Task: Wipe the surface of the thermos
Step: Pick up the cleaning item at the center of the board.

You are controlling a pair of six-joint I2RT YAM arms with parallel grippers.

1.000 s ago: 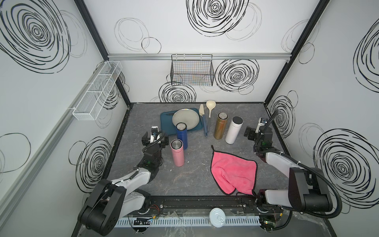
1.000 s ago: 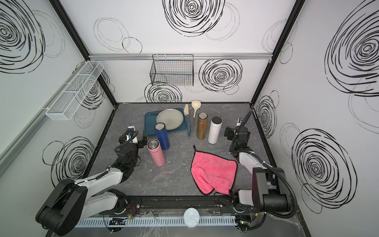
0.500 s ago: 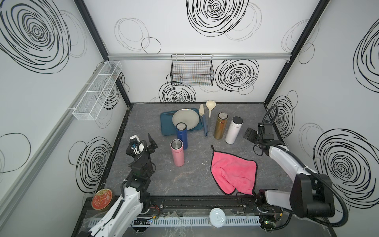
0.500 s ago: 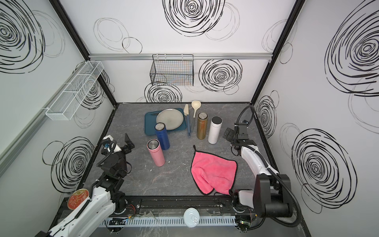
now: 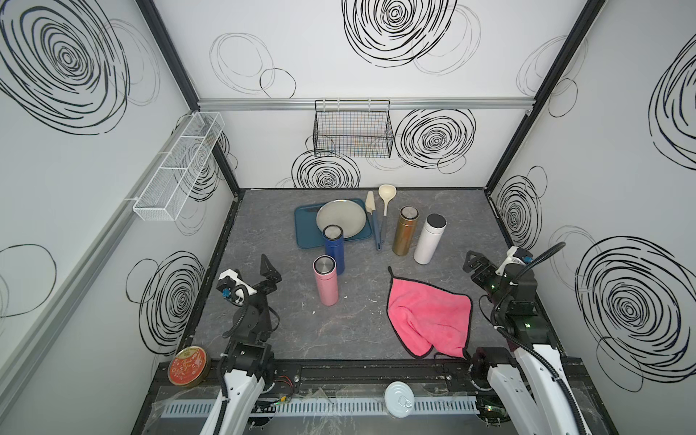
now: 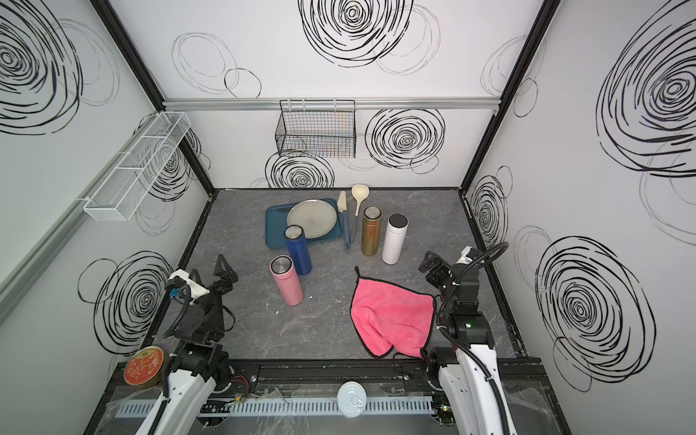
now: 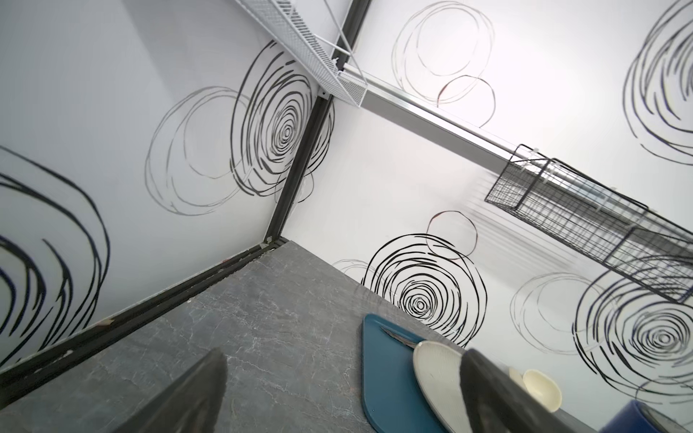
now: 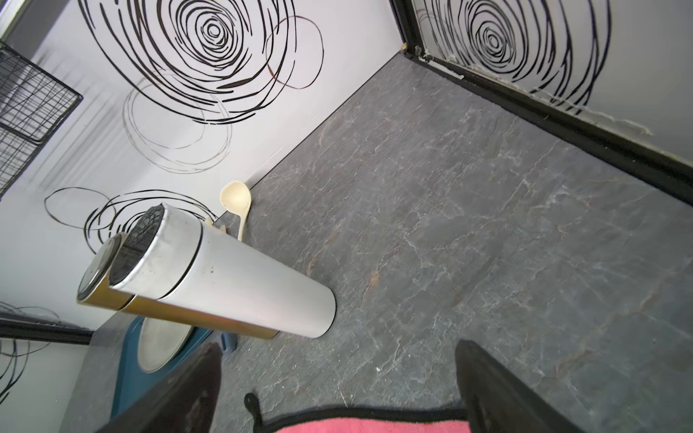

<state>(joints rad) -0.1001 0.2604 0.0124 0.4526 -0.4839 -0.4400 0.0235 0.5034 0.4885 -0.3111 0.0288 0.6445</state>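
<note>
1. Top views: the left tool (image 5: pixel 269 274) and right tool (image 5: pixel 475 264) hang released, gripping nothing; the pink thermos (image 5: pixel 326 280) stands upright on the worktop (image 5: pixel 339 331), just beside the blue thermos (image 5: pixel 334 249); the pink cloth (image 5: pixel 429 320) lies near the right tool.
2. Left wrist: spread fingers (image 7: pixel 198 393) frame bare worktop beside the teal tray (image 7: pixel 386 375).
3. Right wrist: spread fingers (image 8: pixel 491 393) above the pink cloth's (image 8: pixel 375 425) edge; the white thermos (image 8: pixel 243 288) and gold thermos (image 8: pixel 108 300) stand side by side.

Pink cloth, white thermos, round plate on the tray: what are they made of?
Pink cloth: soft fuzzy pile, slumped folds, black stitched hem; likely microfibre.
White thermos: matte white coat, small dark scuffs near the cap seam; probably painted metal, plastic not ruled out.
Round plate: matte grey-cream surface, thin rim; looks like ceramic or plastic.
</note>
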